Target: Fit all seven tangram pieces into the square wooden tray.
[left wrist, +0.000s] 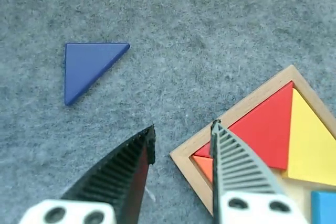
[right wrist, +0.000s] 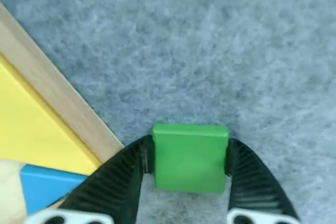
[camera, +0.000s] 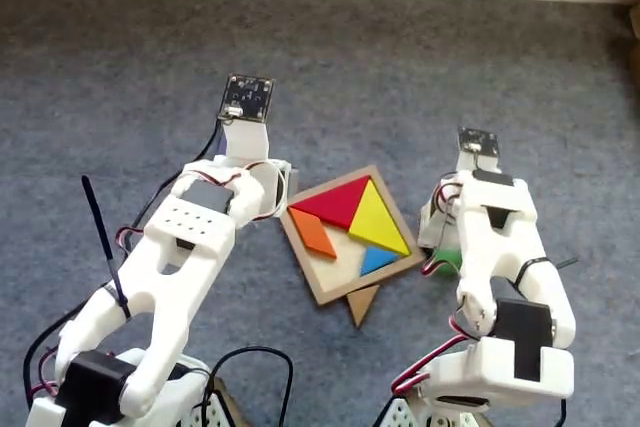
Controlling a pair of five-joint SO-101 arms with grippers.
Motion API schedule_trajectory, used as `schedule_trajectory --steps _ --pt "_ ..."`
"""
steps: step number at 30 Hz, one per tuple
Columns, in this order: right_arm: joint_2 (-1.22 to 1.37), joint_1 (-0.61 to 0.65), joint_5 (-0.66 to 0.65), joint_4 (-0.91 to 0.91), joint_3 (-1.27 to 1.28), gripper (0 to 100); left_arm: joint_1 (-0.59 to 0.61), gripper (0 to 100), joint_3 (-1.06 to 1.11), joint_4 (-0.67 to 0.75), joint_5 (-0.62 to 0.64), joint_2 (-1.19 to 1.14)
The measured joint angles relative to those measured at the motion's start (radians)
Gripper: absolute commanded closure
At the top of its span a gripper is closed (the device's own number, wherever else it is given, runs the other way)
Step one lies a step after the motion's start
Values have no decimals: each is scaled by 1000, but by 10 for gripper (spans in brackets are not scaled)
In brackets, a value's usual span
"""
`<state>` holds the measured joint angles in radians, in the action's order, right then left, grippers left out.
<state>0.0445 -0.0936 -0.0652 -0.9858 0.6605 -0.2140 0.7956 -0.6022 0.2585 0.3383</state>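
The square wooden tray (camera: 343,269) lies corner-on between the 2 arms on the grey carpet (camera: 420,77). It holds 4 pieces: a red triangle (camera: 335,205), a yellow triangle (camera: 378,219), an orange piece (camera: 314,234) and a light blue piece (camera: 378,260), with bare floor in the near part. A brown triangle (camera: 362,302) lies just outside the near corner, and a dark blue triangle (left wrist: 89,69) lies on the carpet well apart from the tray. The right gripper (right wrist: 189,141) has closed its fingers on 2 opposite sides of the green square (right wrist: 190,157), just beside the tray's rim; whether the square is lifted cannot be told. The left gripper (left wrist: 183,126) is part open and empty, 1 finger over the tray's corner. Likely risks: the square catching the rim on its way in and twisting in the grip, or the left finger nudging the tray and unsettling the seated pieces.
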Motion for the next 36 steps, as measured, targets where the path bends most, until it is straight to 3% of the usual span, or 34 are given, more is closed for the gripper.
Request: schedule_trajectory --steps 4,11,17,29,36 --pt "0 -25 -72 0 0 814 0 811 0 0 0 0" --pt "2 -25 -83 0 0 825 0 811 0 0 0 0" --pt "-2 -37 -84 0 -2 984 0 811 0 0 0 0" --pt "-221 -52 -84 -12 14 984 38 811 0 0 0 0" --pt "-311 44 -84 -143 15 984 86 811 0 0 0 0"
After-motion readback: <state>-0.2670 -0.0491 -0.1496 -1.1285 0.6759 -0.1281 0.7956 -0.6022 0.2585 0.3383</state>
